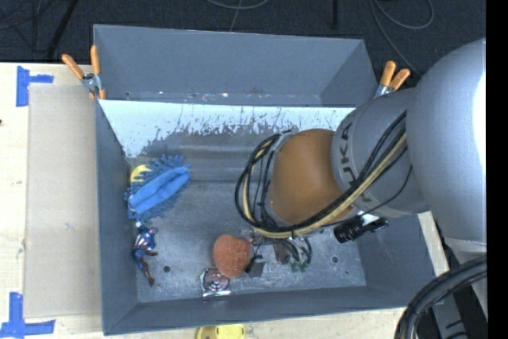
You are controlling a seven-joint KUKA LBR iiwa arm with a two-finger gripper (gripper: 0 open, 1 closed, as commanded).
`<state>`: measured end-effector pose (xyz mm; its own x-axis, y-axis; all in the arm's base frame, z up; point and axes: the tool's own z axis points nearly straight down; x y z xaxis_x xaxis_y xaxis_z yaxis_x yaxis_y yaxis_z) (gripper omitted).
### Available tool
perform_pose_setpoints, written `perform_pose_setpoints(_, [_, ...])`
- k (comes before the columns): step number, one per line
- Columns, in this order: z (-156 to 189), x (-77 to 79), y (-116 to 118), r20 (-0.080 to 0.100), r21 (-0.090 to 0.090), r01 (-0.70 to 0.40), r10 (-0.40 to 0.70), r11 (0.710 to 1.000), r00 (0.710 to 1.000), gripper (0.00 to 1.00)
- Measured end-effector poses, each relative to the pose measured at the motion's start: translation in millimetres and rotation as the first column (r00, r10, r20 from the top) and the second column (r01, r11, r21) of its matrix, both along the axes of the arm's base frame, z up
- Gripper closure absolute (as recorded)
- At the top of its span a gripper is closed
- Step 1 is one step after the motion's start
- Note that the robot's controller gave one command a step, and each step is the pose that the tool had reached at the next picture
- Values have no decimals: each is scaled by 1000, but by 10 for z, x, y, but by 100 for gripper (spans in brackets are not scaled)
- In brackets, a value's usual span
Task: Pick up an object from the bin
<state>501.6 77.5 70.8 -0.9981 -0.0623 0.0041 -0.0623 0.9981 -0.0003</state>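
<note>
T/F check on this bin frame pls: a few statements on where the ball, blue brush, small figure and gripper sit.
1. The orange-brown ball lies near the bin wall at the view's bottom. True.
2. The blue brush lies on the view's right side. False: it lies at the left.
3. The gripper is just right of the ball. True.
4. The small figure rests on the ball. False: it lies apart, to the ball's left, below the brush.

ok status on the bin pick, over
Gripper low at bin front, beside fuzzy orange-brown ball. Small silvery trinket just below ball. Blue shaggy cloth well clear.
</note>
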Motion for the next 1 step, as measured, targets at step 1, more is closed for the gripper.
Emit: perform_pose_setpoints(1, [371,52,264,12,0,-154,154,988,988,100])
